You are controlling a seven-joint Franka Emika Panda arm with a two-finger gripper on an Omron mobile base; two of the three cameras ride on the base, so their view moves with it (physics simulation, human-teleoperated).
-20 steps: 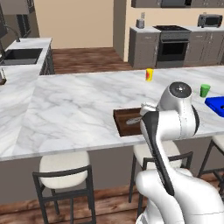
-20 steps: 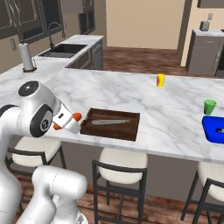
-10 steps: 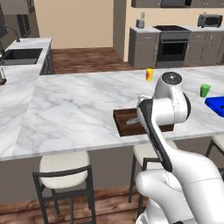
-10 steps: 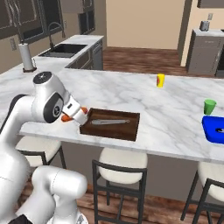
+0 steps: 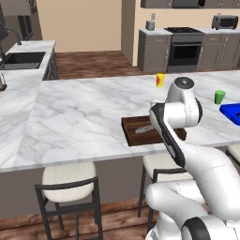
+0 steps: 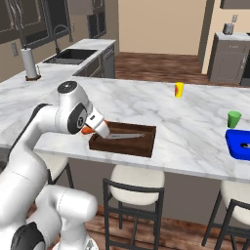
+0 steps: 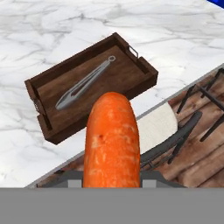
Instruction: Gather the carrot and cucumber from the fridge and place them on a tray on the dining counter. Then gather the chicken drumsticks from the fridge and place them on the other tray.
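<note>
An orange carrot (image 7: 111,140) stands up in the foreground of the hand view, with my gripper (image 6: 95,127) shut on it. In the right base view the carrot (image 6: 87,130) hangs at the far left corner of the dark wooden tray (image 6: 122,147), well in from the counter edge. The tray (image 7: 94,65) lies on the marble dining counter (image 6: 146,105) and holds a pair of metal tongs (image 7: 85,83). In the left base view my arm covers the right part of the tray (image 5: 133,124). A blue tray (image 6: 238,145) lies at the far right of the counter. The cucumber and drumsticks are out of view.
A yellow cup (image 6: 179,90) and a green cup (image 6: 234,118) stand on the counter beyond the trays. Stools (image 6: 134,183) line the near side under the counter edge. A sink (image 5: 21,58) and a paper towel roll (image 6: 30,63) are on the side counter at the left.
My arm has swung forward and the hand has carried the carrot toward the wooden tray, from just left of it to the tray's far left corner.
</note>
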